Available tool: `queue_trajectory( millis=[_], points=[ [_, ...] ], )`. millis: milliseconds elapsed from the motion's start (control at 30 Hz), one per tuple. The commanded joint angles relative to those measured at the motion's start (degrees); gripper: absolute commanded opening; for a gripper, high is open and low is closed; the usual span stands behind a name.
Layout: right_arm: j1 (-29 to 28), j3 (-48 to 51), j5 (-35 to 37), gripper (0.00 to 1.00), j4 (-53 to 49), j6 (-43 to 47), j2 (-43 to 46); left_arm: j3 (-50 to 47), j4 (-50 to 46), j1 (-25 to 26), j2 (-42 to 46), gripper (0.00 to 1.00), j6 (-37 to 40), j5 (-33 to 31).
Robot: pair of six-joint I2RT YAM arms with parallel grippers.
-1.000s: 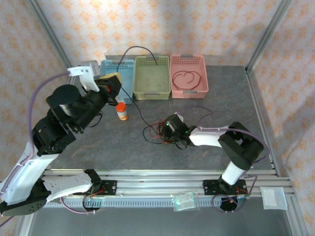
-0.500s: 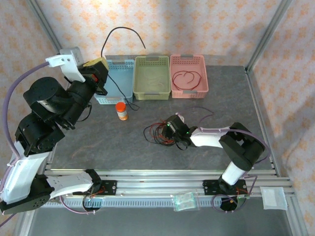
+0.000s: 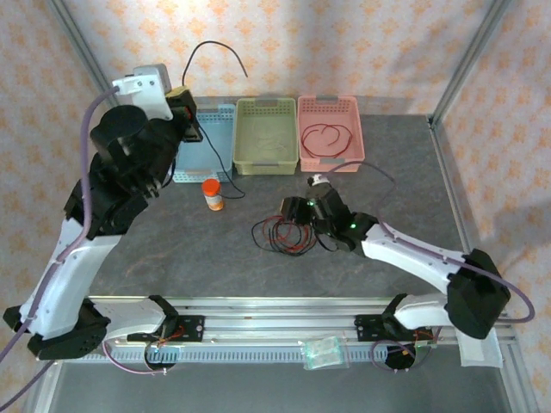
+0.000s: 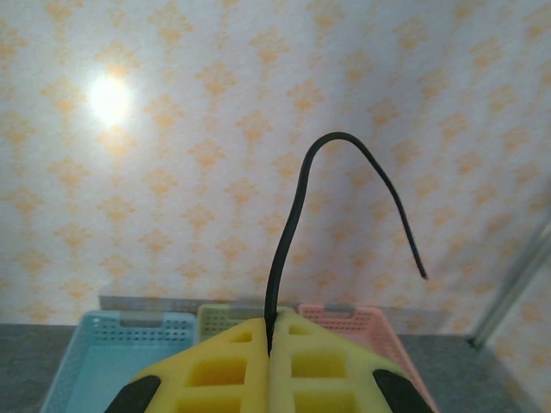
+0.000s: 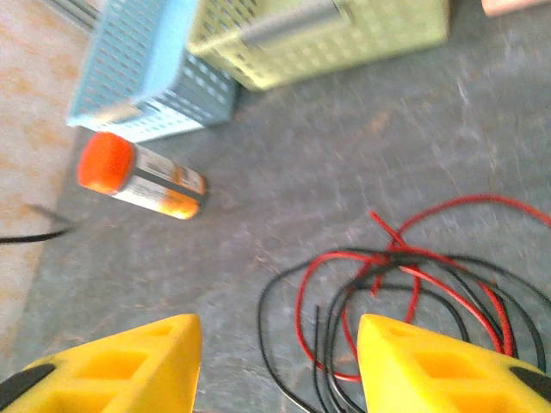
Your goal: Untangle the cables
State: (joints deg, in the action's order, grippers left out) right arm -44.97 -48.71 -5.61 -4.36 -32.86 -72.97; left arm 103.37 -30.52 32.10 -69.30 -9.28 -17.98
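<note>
Several red and black cables [image 3: 280, 234] lie as one tangle on the grey table [image 3: 405, 172], near its middle. You have the right gripper [image 3: 297, 209] raised well above the tangle's far edge. In the right wrist view its yellow fingers [image 5: 430, 357] stand well apart, with nothing between them. The loops lie ahead of the gap and mostly toward the right-hand finger; no contact shows.

One black cable [image 4: 288, 232] is separate. Your left gripper [image 3: 182, 107] is raised over the blue basket [image 3: 215, 116], jaws pressed together on that cable. The free end arcs upward against the wallpaper. The other run drops past the blue basket to the table near the orange-capped bottle [image 3: 213, 194].

One red cable [image 3: 325, 138] is coiled inside the pink basket [image 3: 327, 103]. The green basket [image 3: 267, 107] sits between the blue and the pink.
</note>
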Motion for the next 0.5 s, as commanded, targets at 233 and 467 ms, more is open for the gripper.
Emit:
queue_trajectory(
  millis=[233,467],
  points=[
    [-0.07,-6.22,3.4,0.58,-5.9,5.33,5.82,4.66,8.05,-14.31,-9.54,0.0,0.89,9.15],
    [-0.12,-5.55,4.78,0.58,-7.03,5.09,8.28,5.82,14.17,-21.63,-16.87,0.0,2.51,12.69]
  ],
)
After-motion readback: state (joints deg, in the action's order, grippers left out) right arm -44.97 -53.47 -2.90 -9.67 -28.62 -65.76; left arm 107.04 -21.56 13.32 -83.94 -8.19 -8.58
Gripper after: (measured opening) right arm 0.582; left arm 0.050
